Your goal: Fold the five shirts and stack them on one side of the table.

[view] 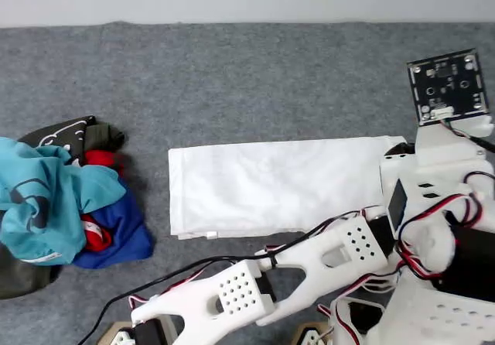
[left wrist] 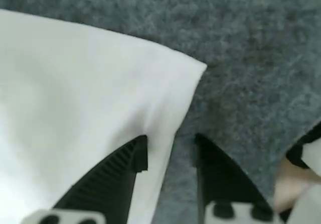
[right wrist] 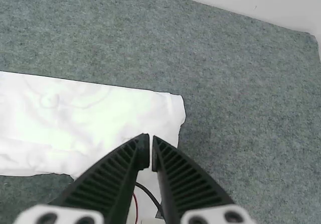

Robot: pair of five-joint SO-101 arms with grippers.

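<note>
Desk carries a grey felt-like cover. The white shirt lies in the middle of it, folded into a long flat strip that runs from near the centre toward the right side, where the arms cover its far end. Heap of unfolded shirts sits well apart at the left edge: teal shirt on top, blue shirt under it toward me, red garment poking out, black shirt at the back (I cannot separate more pieces than that in the tangle). Left tool is spread. One finger sits above the white cloth and the other above bare grey cover, so the shirt's edge runs up between them to a corner just beyond the tips. I cannot say if either finger touches down. Right tool has its fingers pressed together with only a hairline between them. The tips lie over the shirt's near edge close to its right end, and the rounded corner of the strip shows just beyond. Whether any cloth is nipped there I cannot tell. In the high view, one white arm reaches in from the lower left across the strip's near side, and the other stands at the right, with a black circuit board on top.
</note>
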